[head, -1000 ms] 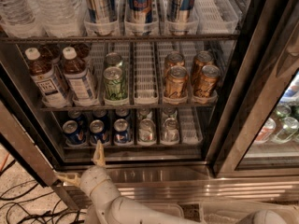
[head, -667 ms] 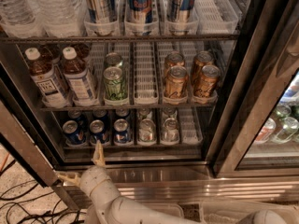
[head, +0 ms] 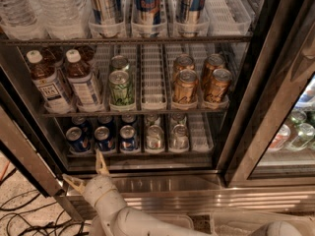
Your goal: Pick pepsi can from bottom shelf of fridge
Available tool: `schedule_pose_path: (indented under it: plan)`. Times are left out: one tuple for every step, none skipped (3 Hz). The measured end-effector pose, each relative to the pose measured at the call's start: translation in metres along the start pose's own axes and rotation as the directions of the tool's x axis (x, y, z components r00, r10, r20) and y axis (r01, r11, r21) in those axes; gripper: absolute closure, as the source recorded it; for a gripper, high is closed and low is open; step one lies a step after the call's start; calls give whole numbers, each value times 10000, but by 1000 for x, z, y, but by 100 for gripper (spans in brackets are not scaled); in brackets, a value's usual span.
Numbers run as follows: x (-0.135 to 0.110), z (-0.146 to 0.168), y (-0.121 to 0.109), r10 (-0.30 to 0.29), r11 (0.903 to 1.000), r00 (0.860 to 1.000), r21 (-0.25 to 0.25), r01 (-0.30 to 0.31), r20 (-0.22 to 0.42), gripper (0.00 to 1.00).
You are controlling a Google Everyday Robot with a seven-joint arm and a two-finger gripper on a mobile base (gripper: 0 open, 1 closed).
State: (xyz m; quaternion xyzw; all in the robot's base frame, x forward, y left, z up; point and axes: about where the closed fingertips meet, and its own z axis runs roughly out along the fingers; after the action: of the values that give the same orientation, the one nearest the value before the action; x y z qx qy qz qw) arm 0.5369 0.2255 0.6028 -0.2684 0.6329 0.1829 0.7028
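The gripper (head: 82, 166) was held low before the fridge (head: 236, 132), just under the left end of the bottom shelf (head: 142, 157), its jaws spread open and empty. The pepsi can (head: 103, 138) was seen upright on that shelf, flanked by two like it, with silver cans (head: 155, 137) to the right.

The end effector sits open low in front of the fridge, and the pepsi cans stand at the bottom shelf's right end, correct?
No: camera view shows the pepsi cans at the bottom shelf's left end. The end effector is open, low before the fridge.
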Motion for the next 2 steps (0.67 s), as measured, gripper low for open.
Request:
schedule_pose_path:
  plan:
    - [2, 2, -1, 29, 10000, 10000, -94, -29, -15, 32]
    - [5, 8, -2, -55, 9997, 9999, -245, 52, -126, 32]
